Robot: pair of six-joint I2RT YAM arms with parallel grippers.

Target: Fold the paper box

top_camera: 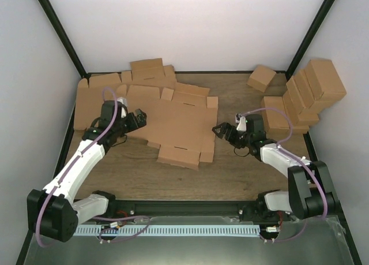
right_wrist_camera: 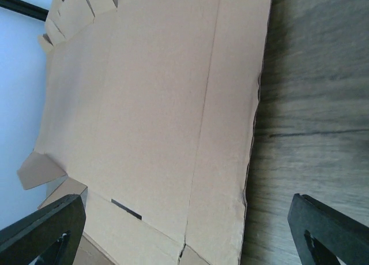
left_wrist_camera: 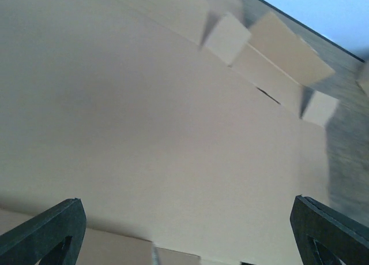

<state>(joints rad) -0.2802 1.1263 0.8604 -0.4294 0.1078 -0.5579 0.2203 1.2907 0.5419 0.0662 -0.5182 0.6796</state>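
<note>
The plain brown cardboard die-cut blank of the paper box (top_camera: 180, 129) is lying flat and unfolded in the middle of the brown wood-grain table (top_camera: 230, 181), with small flaps and tabs sticking out along its upper and lower edges. Its left side is meeting the pile of flat brown cardboard blanks (top_camera: 147, 71) that is spreading over the upper left of the table, so cardboard is lying against cardboard there and little bare wood is showing. Its right edge is lying on the wood; in the right wrist view that edge is running from top to bottom of the frame, with bare tabletop to the right of it. Below the blank's lower edge a wide strip of bare table is stretching toward the arm bases.

The left arm's black two-finger gripper (top_camera: 140, 119) is hanging at the blank's left edge, jaws spread wide apart and gripping nothing; in its wrist view cardboard is filling nearly the whole frame between the dark fingers (left_wrist_camera: 46, 230). The right arm's black two-finger gripper (top_camera: 218, 130) is sitting just beside the blank's right edge, jaws likewise spread wide with nothing between them; whether it is touching the card I cannot tell.

A stack of ready-made brown cardboard boxes (top_camera: 308, 94) is leaning at the upper right, well apart from the blank, and one small brown box (top_camera: 261, 78) is lying alone near the back wall
</note>
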